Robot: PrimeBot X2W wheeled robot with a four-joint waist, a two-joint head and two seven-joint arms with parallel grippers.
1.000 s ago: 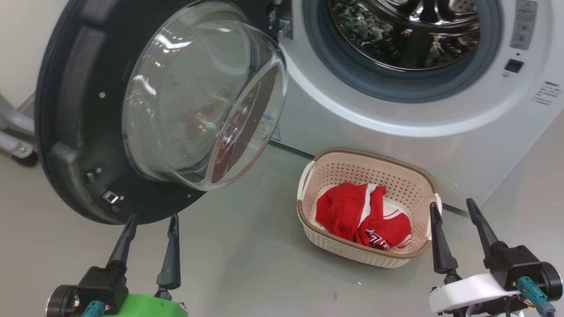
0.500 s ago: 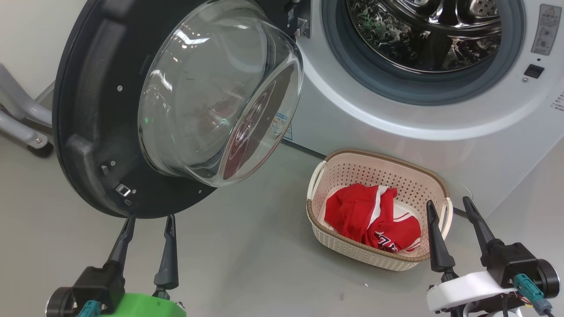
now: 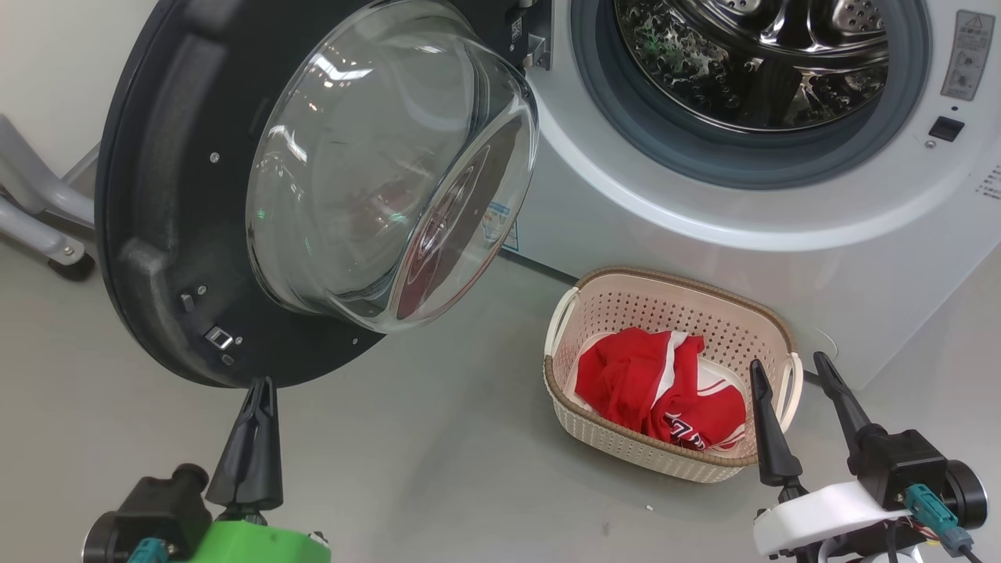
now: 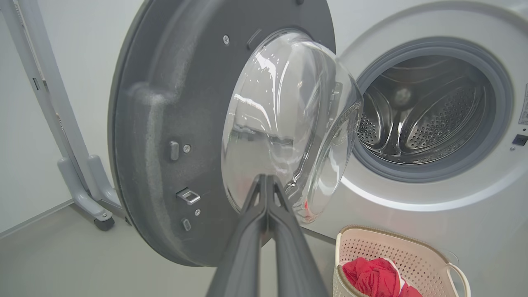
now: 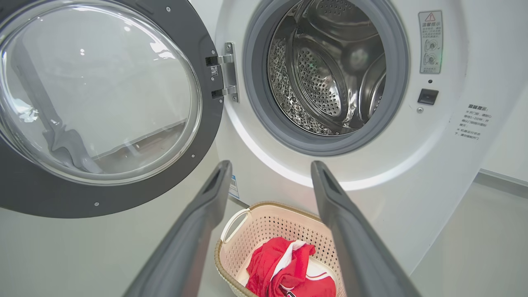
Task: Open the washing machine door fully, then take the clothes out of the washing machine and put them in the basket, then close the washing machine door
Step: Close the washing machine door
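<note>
**Clothes are out; the door is what is left to handle**

Nearest, the left gripper has its two fingers pressed together with nothing between them. Its tip sits just under the lower edge of the door. The right gripper is spread wide and empty, beside the near corner of the basket. The basket stands on the floor close against the front of the washing machine. The clothes lie crumpled inside it, soft and light, and I judge they need no more handling. Farther back, the door is swung wide to the left with its inner face toward the robot, and the drum looks bare.

Closing the door seems to be the step in hand. The door is stiff, hinged and probably fairly heavy, so it will swing rather than lift. Its glass window bulges out, smooth and slippery. It is likely the one part that could crack, so it is no place to press. The better contact is the black ring near the latch, on the side farthest from the hinge, where a push turns it most easily. Joined fingers suit pushing. The catch will likely need a firm last press.
</note>
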